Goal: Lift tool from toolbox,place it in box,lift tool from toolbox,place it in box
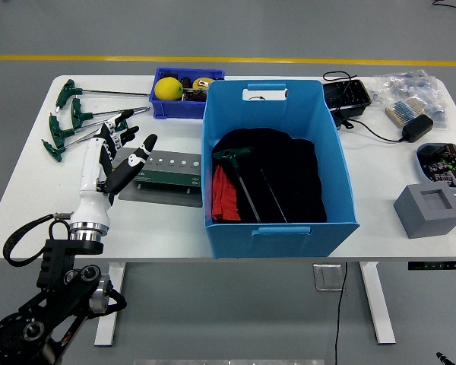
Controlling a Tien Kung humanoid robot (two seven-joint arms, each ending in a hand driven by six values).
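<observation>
Fingers on my left hand are spread out loose and holding nothing, just hovering over the left part of the white table. Fingertips point up toward the far side, and the thumb sits over the left end of the green tool holder, though I can't tell if it's actually touching. Just past my fingertips are the green T-handle wrenches, lying fanned out on the table with their shafts running right. Beyond those is a small blue bin with a yellow ball in it. To the right of the holder stands the big blue box, with one green-handled wrench already lying inside on black cloth.
</observation>
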